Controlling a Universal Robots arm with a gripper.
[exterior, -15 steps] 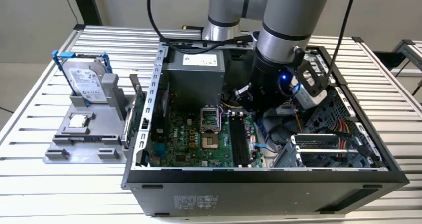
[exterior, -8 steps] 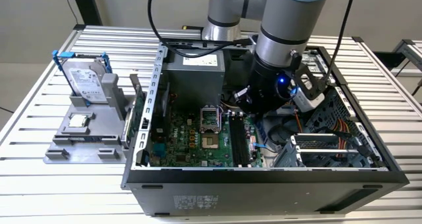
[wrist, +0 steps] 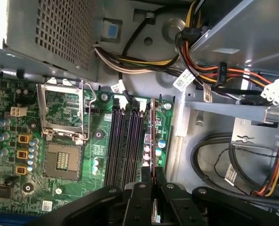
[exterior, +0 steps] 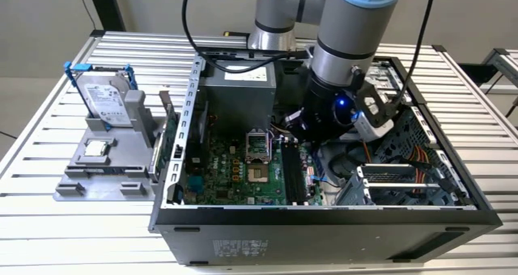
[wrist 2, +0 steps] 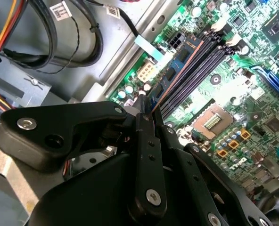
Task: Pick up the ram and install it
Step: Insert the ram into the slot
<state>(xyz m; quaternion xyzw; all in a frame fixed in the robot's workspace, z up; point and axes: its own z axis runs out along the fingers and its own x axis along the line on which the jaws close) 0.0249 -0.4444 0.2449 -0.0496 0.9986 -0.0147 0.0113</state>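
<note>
Ram (wrist: pixel 153 141) stands on edge, pinched between the two black fingers (wrist 2: pixel 145 136) of the claw (wrist: pixel 150 181), which are pressed together on its thin board. In both wrist views the stick runs lengthwise along the black slots (wrist: pixel 125 146) of the motherboard (wrist: pixel 59 155), at the slot on the side away from the processor socket (wrist: pixel 64 162); whether it is seated there or just above cannot be told. In the exterior view the arm (exterior: pixel 344 56) reaches down into the open computer case (exterior: pixel 324 217) on the slatted desk (exterior: pixel 48 238), with the claw (exterior: pixel 301 129) low over the slots. On the exterior view's left, a grey holder (exterior: pixel 105 166) carries a hard drive (exterior: pixel 105 102) and a small square chip (exterior: pixel 96 147).
</note>
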